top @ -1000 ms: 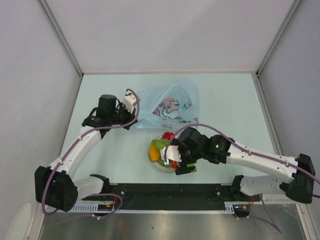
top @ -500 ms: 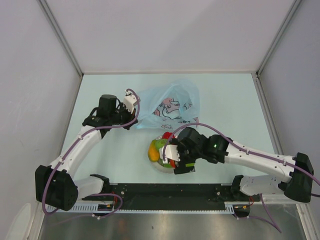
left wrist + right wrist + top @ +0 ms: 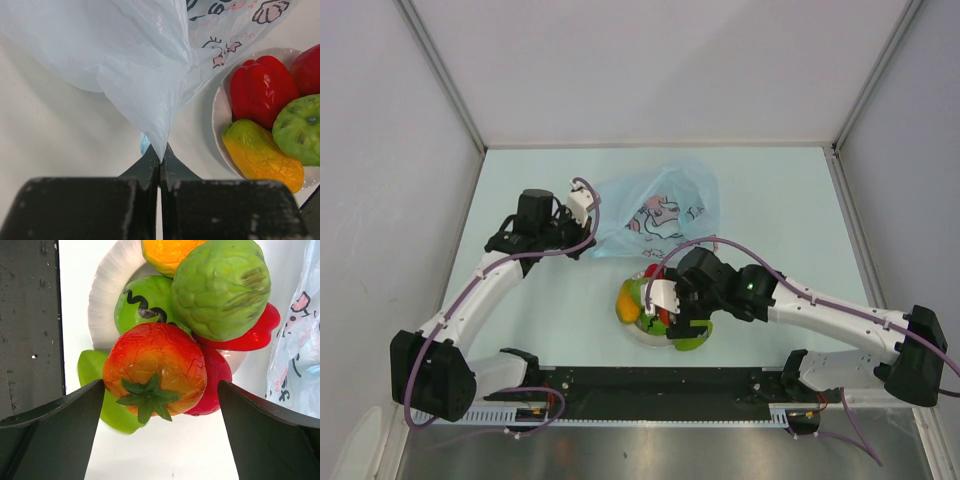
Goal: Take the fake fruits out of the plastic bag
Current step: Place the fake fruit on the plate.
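The plastic bag (image 3: pixel 660 210) lies toward the far edge of the desk (image 3: pixel 780 200). It looks like light, limp, slippery film, best pinched at a gathered fold. The left end effector (image 3: pixel 160 159) is clamped on one such fold. The right end effector (image 3: pixel 160 390) gapes empty above the fruits (image 3: pixel 220 285) on the plate (image 3: pixel 107 287).

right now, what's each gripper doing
left gripper: shut on the plastic bag.
right gripper: open over the plate of fruit, gripping nothing.
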